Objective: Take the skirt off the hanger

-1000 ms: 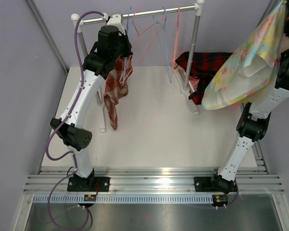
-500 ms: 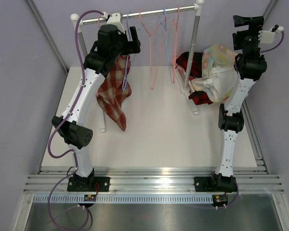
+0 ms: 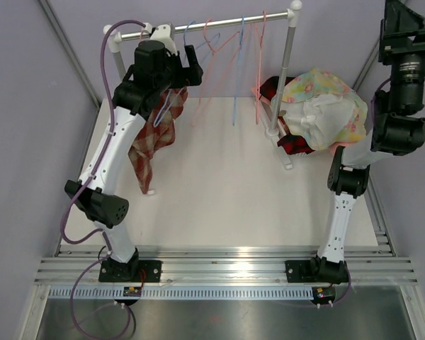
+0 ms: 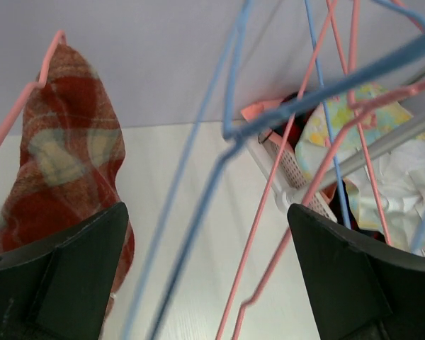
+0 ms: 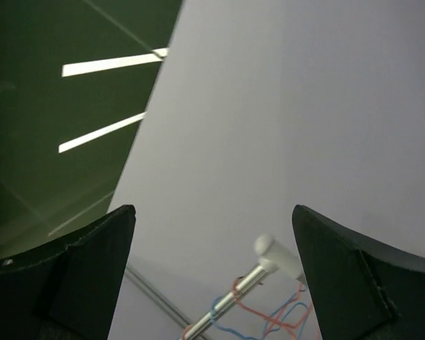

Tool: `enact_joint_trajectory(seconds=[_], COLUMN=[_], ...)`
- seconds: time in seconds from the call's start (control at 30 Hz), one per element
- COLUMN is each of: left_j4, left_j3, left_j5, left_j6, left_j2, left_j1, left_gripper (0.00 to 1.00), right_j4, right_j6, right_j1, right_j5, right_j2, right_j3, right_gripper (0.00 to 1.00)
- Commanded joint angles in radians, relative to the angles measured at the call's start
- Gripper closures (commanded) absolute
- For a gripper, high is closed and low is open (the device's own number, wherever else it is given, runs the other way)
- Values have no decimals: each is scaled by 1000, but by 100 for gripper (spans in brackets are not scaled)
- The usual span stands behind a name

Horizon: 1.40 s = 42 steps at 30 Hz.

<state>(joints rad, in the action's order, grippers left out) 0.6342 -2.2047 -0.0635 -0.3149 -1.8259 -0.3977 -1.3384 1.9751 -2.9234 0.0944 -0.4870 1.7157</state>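
Two grippers are both standing spread wide, and neither is clamping anything; the left gripper (image 4: pixel 205 207) is reaching in among the hangers, its fingers (image 4: pixel 71 269) set far apart, with a blue hanger (image 4: pixel 234 85) running down through the gap between them; whether the wire is touching a finger, I cannot tell; the skirt (image 4: pixel 71 156), red plaid, is hanging just off to that gripper's left side, draped on a pink hanger (image 4: pixel 49 58) and not between the fingers; from overhead it is dangling below and beside the gripper, under the rail (image 3: pixel 219 21), its hem hanging down toward the table (image 3: pixel 219 191).

The left arm (image 3: pixel 120 134) is climbing from its base with the elbow pushed out low, the forearm slanting up to the rail and the wrist turning along it.

The right gripper (image 5: pixel 212 209) is gaping just as wide, holding nothing and pointing up at the lilac wall (image 5: pixel 283 106); the right arm (image 3: pixel 354 177) is standing nearly upright, its wrist lifted to the top edge of the overhead view; well below that gripper a floral garment (image 3: pixel 326 99) is lying heaped over a pink basket (image 4: pixel 283 163).
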Motion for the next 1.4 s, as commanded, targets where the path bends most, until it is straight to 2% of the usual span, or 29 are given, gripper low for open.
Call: enact_joint_trajectory(seconds=[0.0, 0.07, 0.17, 0.2, 0.3, 0.33, 0.37, 0.43, 0.47, 0.5, 0.6, 0.67, 0.77, 0.8, 0.87, 0.93, 0.97, 1.0, 1.07, 1.1, 1.17, 1.2, 1.23, 1.3, 1.33, 1.37], left_j4=[10, 12, 2, 1, -22, -27, -36, -42, -44, -44, -42, -47, -57, -63, -79, -80, -82, -82, -87, -85, -70, -67, -68, -65, -54, -48], left_j3=[51, 86, 161, 178, 250, 275, 287, 299, 298, 300, 315, 339, 359, 373, 385, 393, 392, 393, 401, 401, 389, 387, 385, 379, 367, 355], left_j5=[57, 111, 155, 171, 246, 278, 292, 344, 367, 389, 418, 419, 412, 412, 409, 403, 398, 393, 367, 337, 308, 286, 275, 248, 240, 231], left_j6=[13, 33, 43, 45, 53, 54, 57, 63, 63, 60, 60, 71, 71, 66, 59, 56, 59, 60, 65, 63, 51, 43, 30, 23, 26, 28], left_j2=[150, 195, 275, 292, 358, 382, 393, 410, 413, 415, 428, 441, 447, 447, 447, 448, 451, 455, 459, 453, 452, 451, 456, 459, 462, 464], left_j1=[7, 8, 7, 8, 7, 7, 7, 7, 5, 5, 5, 5, 5, 3, -4, -12, -19, -23, -27, -27, -29, -29, -30, -33, -39, -44], left_gripper=[1, 1, 1, 1, 1, 1, 1, 1, 1, 1, 1, 1, 1, 1, 1, 1, 1, 1, 1, 1, 1, 1, 1, 1, 1, 1], right_j4=[-26, 89, 192, 218, 434, 593, 679, 1000, 1180, 1388, 1155, 1186, 882, 696, 572, 568, 625, 768, 813, 871, 950, 997, 1040, 1171, 1250, 1488], right_j6=[676, 663, 657, 653, 549, 445, 382, 131, -10, -186, 41, 37, 149, 204, 190, -8, -116, -368, -583, -771, -977, -1046, -1112, -1313, -1408, -1670], right_j1=[18, 18, 18, 18, 18, 18, 18, 18, 17, 15, -34, -33, -11, 77, 230, 414, 455, 489, 622, 677, 864, 939, 1110, 1286, 1455, 1528], right_j5=[258, 384, 453, 462, 583, 650, 685, 770, 784, 730, 787, 833, 896, 956, 1033, 1125, 1143, 1130, 1119, 1107, 1151, 1175, 1197, 1274, 1286, 1251], right_j2=[-236, -382, -540, -644, -819, -850, -875, -897, -874, -863, -907, -984, -999, -1004, -978, -931, -864, -830, -762, -740, -711, -713, -711, -707, -684, -665], right_j3=[31, 99, 224, 264, 468, 587, 652, 797, 846, 893, 847, 904, 747, 673, 567, 371, 290, 131, 18, -95, -216, -235, -251, -266, -265, -239], right_gripper=[1, 1, 0, 1, 0, 1, 1, 1, 0, 1, 0, 1, 1, 0, 0, 1, 1, 1, 0, 1, 1, 1, 0, 0, 0, 1])
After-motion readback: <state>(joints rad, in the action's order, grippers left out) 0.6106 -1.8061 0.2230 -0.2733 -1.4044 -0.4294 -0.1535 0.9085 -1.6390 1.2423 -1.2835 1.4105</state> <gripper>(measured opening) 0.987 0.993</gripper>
